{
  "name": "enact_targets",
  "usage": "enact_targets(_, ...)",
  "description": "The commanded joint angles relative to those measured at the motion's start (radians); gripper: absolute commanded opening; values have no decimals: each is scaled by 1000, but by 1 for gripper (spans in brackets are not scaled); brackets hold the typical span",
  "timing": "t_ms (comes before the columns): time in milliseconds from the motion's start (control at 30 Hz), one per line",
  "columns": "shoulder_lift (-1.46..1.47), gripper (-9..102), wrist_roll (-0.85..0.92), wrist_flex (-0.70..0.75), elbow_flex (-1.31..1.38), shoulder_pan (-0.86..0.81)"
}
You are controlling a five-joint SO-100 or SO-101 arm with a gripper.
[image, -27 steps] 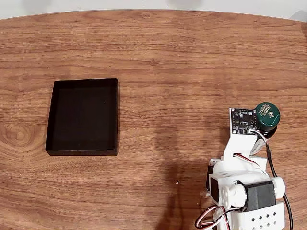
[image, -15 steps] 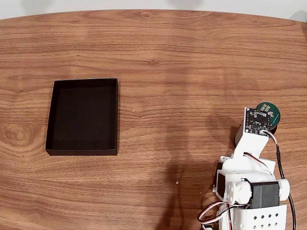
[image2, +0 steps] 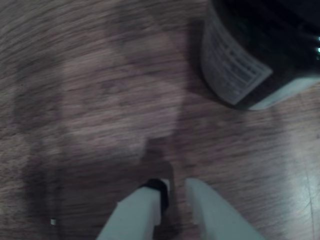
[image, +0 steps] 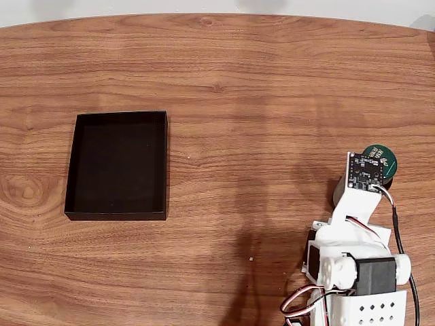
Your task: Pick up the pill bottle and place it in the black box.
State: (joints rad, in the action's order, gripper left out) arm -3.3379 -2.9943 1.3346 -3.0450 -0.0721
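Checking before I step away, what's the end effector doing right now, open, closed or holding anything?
End effector: nearly closed, holding nothing; the pill bottle stands apart from it.

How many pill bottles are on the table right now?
1. The pill bottle stands near the table's right edge in the fixed view, partly under the arm's wrist; in the wrist view it sits at upper right, beyond the hand.

Pill bottle (image: 380, 156): upright near the table's right edge, green cap up, white text label on its dark side. Black box (image: 117, 166): shallow, open, lying flat toward the table's left edge, well apart.
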Motion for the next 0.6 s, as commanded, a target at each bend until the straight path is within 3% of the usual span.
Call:
enact_targets(0,0,0,25,167,15,-2)
enact_targets(567,0,0,25,167,15,-25)
